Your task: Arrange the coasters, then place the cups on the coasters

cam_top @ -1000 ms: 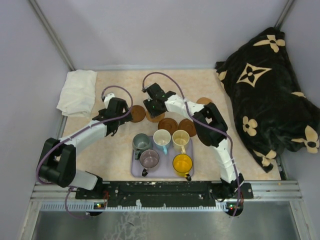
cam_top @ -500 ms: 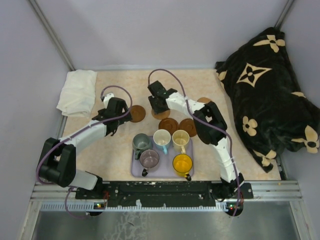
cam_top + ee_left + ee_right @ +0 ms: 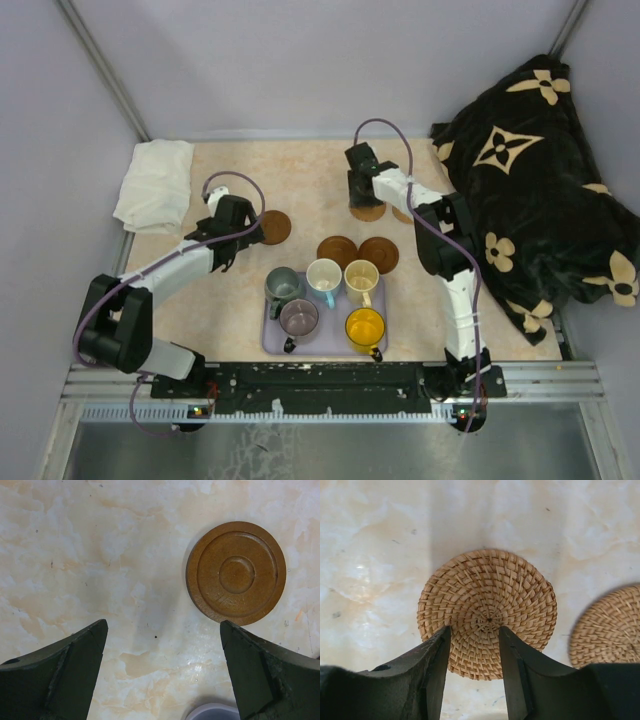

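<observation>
sliding a woven coaster [image 3: 487,612], right end effector [image 3: 474,652] half-closed.

We are seeing the right pincer [image 3: 472,667] pressing on a woven tan coaster [image 3: 487,611], over the marbled worktop [image 3: 380,540]. A second woven coaster [image 3: 610,627] is lying just right of it, apart, partly cut off.

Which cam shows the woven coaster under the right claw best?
Right wrist: the woven coaster fills the frame, weave clear, right claw pressing on its top. Top external shows only a small tan disc partly under the claw. Left wrist doesn't show it.
</observation>
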You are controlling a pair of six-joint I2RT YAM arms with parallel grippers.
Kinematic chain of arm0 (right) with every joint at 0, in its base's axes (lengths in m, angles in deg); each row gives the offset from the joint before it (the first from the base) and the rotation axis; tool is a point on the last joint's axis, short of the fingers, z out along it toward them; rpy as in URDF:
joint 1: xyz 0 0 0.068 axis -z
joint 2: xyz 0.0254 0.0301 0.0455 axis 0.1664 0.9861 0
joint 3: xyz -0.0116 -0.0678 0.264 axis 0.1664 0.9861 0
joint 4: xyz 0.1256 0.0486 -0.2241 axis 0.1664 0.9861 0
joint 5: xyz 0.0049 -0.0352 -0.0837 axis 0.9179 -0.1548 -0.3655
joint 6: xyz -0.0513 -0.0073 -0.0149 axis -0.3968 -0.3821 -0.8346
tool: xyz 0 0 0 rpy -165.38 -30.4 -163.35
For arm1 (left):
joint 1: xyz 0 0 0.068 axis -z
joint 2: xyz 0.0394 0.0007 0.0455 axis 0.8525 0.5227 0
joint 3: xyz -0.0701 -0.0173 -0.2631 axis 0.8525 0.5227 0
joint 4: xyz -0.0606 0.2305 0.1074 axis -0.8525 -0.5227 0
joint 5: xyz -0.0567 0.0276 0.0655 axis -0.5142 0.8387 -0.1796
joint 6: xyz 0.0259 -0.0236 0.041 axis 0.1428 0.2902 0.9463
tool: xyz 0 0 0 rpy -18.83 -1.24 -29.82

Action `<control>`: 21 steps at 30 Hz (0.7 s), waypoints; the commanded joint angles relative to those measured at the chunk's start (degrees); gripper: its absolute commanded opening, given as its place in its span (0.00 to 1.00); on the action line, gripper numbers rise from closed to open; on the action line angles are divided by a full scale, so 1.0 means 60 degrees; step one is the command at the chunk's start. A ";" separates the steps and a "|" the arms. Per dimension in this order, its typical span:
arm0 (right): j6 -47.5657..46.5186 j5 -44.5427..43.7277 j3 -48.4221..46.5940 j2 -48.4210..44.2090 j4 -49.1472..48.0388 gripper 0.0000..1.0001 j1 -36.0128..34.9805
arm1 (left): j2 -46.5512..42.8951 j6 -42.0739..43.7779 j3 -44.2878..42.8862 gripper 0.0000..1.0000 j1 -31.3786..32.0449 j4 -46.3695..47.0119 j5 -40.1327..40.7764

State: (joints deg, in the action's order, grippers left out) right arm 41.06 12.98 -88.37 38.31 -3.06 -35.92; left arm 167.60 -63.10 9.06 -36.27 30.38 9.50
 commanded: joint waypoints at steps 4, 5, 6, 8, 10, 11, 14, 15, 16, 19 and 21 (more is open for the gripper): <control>0.0002 -0.0588 0.0672 -0.0243 0.0502 0.44 0.0273 | 0.0163 0.0033 -0.0074 0.99 -0.0054 0.0116 -0.0154; 0.0001 -0.0569 0.0689 -0.0244 0.0476 0.44 0.0275 | 0.0162 0.0038 -0.0083 0.99 -0.0044 0.0117 -0.0155; -0.0006 -0.0525 0.0692 -0.0229 0.0469 0.44 0.0283 | 0.0162 0.0046 -0.0089 0.99 -0.0045 0.0117 -0.0148; 0.0001 -0.0397 0.0692 -0.0216 0.0447 0.44 0.0275 | 0.0148 0.0053 -0.0083 0.99 -0.0046 0.0121 -0.0126; 0.0001 -0.0262 0.0720 -0.0205 0.0415 0.44 0.0275 | 0.0169 0.0066 -0.0100 0.99 -0.0042 0.0115 -0.0101; -0.0010 -0.0181 0.0739 -0.0213 0.0389 0.44 0.0275 | 0.0187 0.0079 -0.0099 0.99 -0.0045 0.0133 -0.0084; -0.0013 0.0038 0.0853 -0.0252 0.0314 0.43 0.0229 | 0.0322 0.0112 -0.0199 0.99 -0.0042 0.0179 -0.0047; -0.0024 0.0058 0.0904 -0.0269 0.0306 0.42 0.0207 | 0.0395 0.0108 -0.0234 0.99 -0.0048 0.0179 -0.0026; -0.0028 0.0052 0.0956 -0.0296 0.0305 0.42 0.0171 | 0.0451 0.0111 -0.0286 0.99 -0.0042 0.0198 -0.0018; -0.0021 0.0039 0.1098 -0.0361 0.0265 0.41 0.0069 | 0.0678 0.0132 -0.0419 0.99 -0.0048 0.0300 0.0087; -0.0002 0.0020 0.1200 -0.0435 0.0209 0.41 0.0031 | 0.0864 0.0189 -0.0539 0.99 -0.0046 0.0325 0.0228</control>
State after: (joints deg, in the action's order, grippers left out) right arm 41.72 12.41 -84.32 36.19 -6.08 -34.92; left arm 171.01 -62.90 8.32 -36.36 30.53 9.24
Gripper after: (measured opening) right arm 0.413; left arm 0.996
